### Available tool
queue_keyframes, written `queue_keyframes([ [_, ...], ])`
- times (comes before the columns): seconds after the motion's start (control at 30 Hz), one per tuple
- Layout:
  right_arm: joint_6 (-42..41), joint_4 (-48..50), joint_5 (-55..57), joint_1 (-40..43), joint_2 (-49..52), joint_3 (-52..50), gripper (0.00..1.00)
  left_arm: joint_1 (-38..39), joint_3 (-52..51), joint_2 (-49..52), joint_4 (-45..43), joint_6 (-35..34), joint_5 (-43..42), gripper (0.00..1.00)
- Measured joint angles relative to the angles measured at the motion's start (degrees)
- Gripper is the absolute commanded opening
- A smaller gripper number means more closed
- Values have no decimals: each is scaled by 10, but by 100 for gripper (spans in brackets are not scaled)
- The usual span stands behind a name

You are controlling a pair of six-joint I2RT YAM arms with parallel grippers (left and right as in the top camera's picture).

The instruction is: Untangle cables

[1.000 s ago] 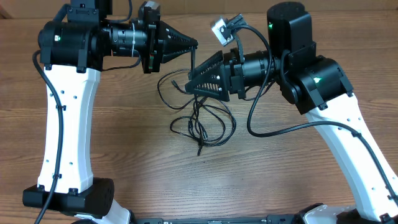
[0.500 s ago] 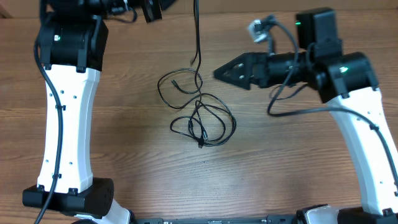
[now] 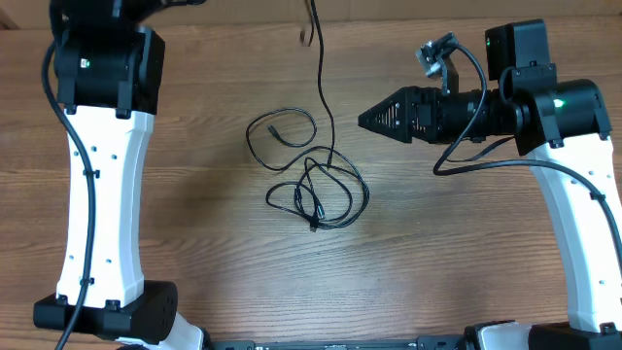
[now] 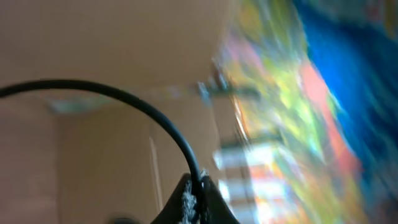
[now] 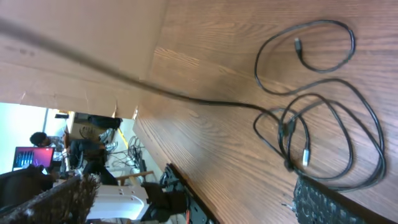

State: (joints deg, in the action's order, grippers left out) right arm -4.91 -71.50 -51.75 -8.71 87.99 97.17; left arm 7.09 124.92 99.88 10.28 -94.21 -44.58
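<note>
While L hand (image 4: 194, 190) pinches one cable (image 3: 324, 87) — strand up from tangle (image 3: 309, 194), R hand (image 3: 365, 119) spread apart.

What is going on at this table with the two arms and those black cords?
Two robot arms are working on a tangle of thin black cables lying on the wooden table. The left arm's fingers are pinched shut on one strand, which runs from the tangle up past the top edge of the overhead view. The right arm's fingers are open and empty, off to the right of the pile. The other loops lie overlapped on the table.
</note>
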Motion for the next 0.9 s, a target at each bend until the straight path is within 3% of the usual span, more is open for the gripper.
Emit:
queue_keyframes([
  [0.2, 4, -14, 6, 0, 0, 0, 100, -5, 0, 2, 115, 141, 211, 4],
  [0.5, 7, -18, 7, 0, 0, 0, 100, -38, 0, 12, 124, 382, 379, 4],
  [0.73, 17, -21, 7, 0, 0, 0, 100, -60, 1, 32, 123, 485, 438, 4],
  [0.9, 18, -26, 7, 0, 0, 0, 100, -60, 1, 94, 91, 463, 388, 4],
])
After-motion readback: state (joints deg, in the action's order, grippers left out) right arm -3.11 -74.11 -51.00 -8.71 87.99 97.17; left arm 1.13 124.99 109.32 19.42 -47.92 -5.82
